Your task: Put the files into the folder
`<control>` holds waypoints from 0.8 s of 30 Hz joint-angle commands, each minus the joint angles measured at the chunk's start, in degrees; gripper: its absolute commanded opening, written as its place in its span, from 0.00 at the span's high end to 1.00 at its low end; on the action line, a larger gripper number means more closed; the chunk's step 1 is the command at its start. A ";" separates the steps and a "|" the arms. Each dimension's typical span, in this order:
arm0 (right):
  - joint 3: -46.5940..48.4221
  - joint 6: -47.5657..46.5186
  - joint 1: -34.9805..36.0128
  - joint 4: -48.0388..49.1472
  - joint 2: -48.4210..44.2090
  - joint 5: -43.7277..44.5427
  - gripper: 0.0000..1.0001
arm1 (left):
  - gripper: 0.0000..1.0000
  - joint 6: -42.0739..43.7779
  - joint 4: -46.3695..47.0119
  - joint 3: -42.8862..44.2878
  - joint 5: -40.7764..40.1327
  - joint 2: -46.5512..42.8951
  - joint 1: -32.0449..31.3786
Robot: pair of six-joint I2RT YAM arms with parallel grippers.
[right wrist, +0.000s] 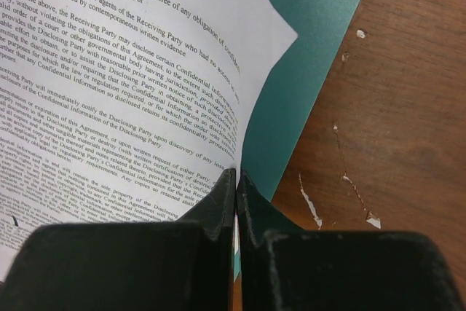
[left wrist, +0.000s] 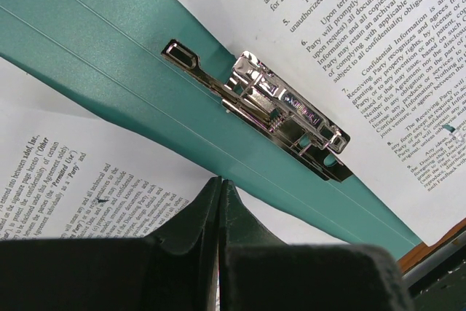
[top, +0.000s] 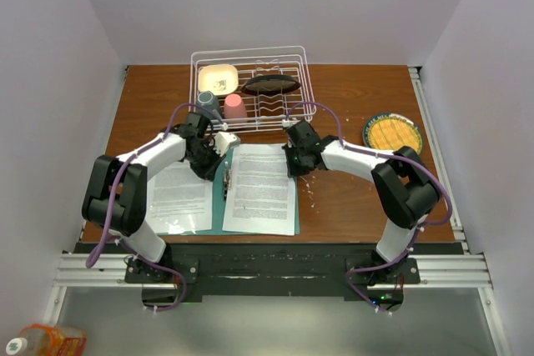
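Has the teal folder (top: 219,213) spread open and flat on the wooden table (right wrist: 393,107), spine running away from the arm bases. Shows the files (top: 261,189), white sheets dense with black print, on the folder's right half. Shows one more printed sheet (top: 179,198) over the folder's left half, leaving only a teal strip bare along the spine. Carries a shiny metal clip (left wrist: 284,114) on the folder's spine, flat against the teal and just beside the inner edge of the files. Holds the left gripper (left wrist: 220,183) over the folder's left half, near the clip, fingers pressed together with nothing seen between them. Pinches the files with the right gripper (right wrist: 236,174) at the folder's right edge, jaws closed on a white sliver of paper with a thin teal line beside it; cannot tell whether the folder's cover is in the grip too. Bows that paper edge up off the folder. Beyond the folder's far edge, sets a white wire dish rack (top: 249,51) with a cream bowl (top: 219,81), a dark oval dish (top: 269,84), a pink cup (top: 235,107) and a grey cup (top: 209,102). Well apart to the folder's right, sets a yellow plate (top: 393,133) with a green rim.
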 commanded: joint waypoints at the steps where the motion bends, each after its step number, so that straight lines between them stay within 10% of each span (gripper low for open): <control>1: 1.50 -0.02 -0.19 1.65 -1.96 0.69 1.00 | 0.96 0.70 0.39 0.15 1.01 -2.00 -0.03; 24: 4.22 -1.96 -0.19 1.38 1.12 0.69 1.00 | 0.96 0.87 0.21 0.16 1.27 -1.91 -0.03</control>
